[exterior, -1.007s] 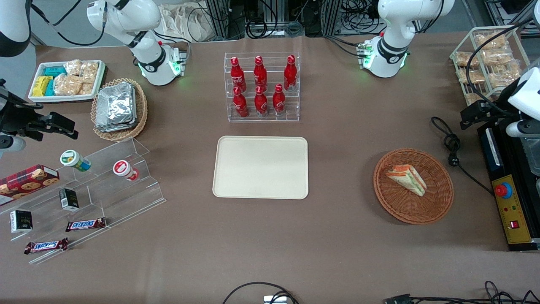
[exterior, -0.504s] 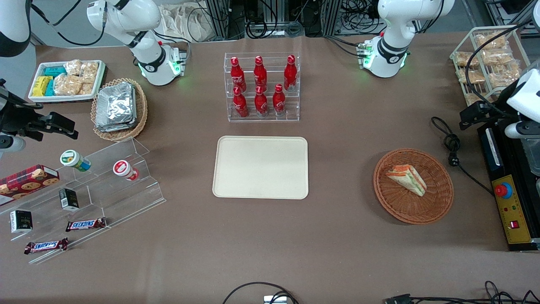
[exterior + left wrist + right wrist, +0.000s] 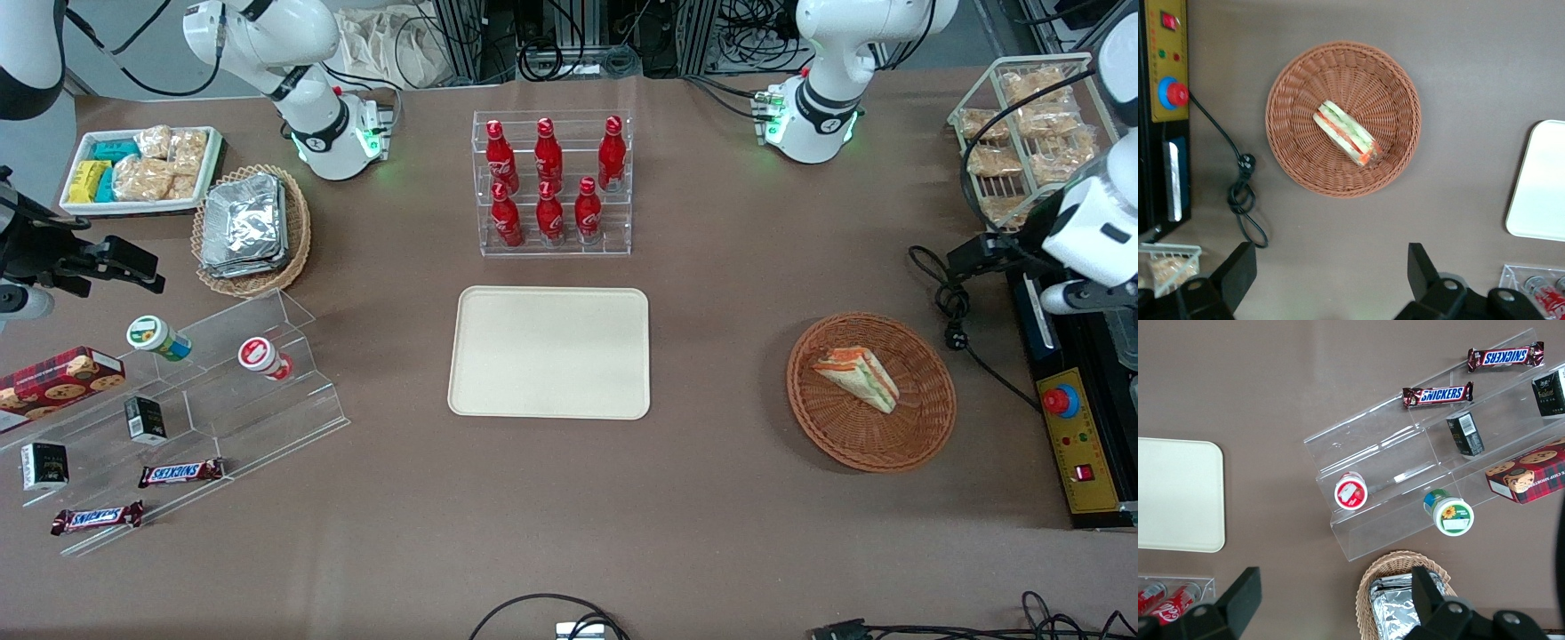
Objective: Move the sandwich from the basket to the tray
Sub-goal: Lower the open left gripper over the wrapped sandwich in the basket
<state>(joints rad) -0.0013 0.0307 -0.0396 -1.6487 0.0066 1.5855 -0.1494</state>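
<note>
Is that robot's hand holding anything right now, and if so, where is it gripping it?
Nothing is held. The hand is open and empty, up in the air above the table, apart from the basket. The sandwich lies untouched in that basket.

brown bench (image 3: 729,533) carries: cream tray (image 3: 549,352) mid-bench, bottle rack (image 3: 552,182) farther from the camera; basket (image 3: 871,391) toward working arm's end, near a black cable (image 3: 956,311) and control box (image 3: 1071,427). gripper (image 3: 1328,280) hangs above bench near basket, fingers apart.
</note>
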